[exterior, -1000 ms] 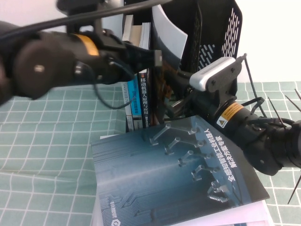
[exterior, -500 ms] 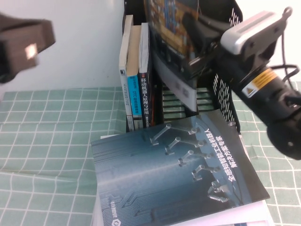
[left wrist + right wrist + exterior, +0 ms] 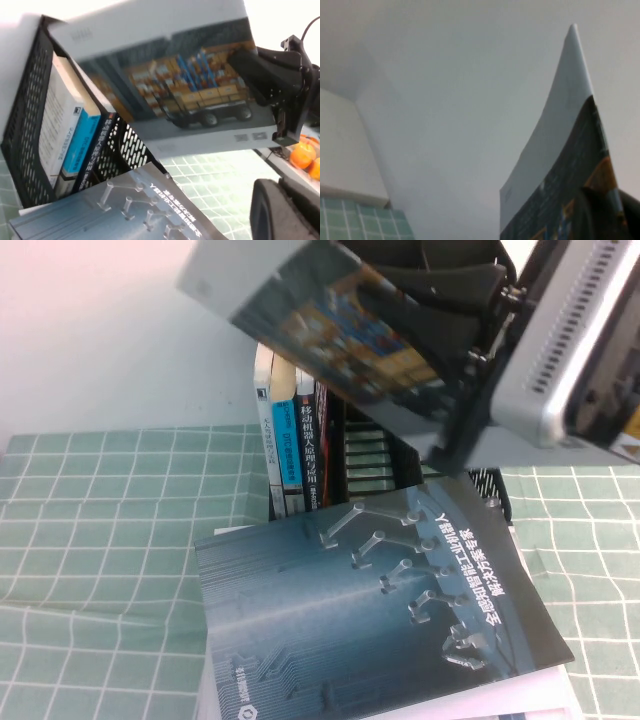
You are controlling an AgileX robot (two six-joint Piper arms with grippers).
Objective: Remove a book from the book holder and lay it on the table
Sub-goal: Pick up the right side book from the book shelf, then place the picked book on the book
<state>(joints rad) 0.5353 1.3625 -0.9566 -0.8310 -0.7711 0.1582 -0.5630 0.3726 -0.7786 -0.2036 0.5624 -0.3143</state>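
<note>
The right gripper is clamped on the book, holding it up above the book holder. The left gripper hangs nearby; I cannot tell its state. A dark blue book lies on the table.

Readable print on the books

The dark blue book lying on the surface carries a pale line of Chinese characters along its right-hand cover edge, beginning 全感知智能工业机器人, with a second, smaller line beside it too fine to read; a small white logo mark sits near its lower left corner. In the book holder, the black spine shows white Chinese characters starting 移动机器人. The blue spine and the white spine bear lettering too small to make out. The lifted book has faint grey marks on its white margins, not legible
</note>
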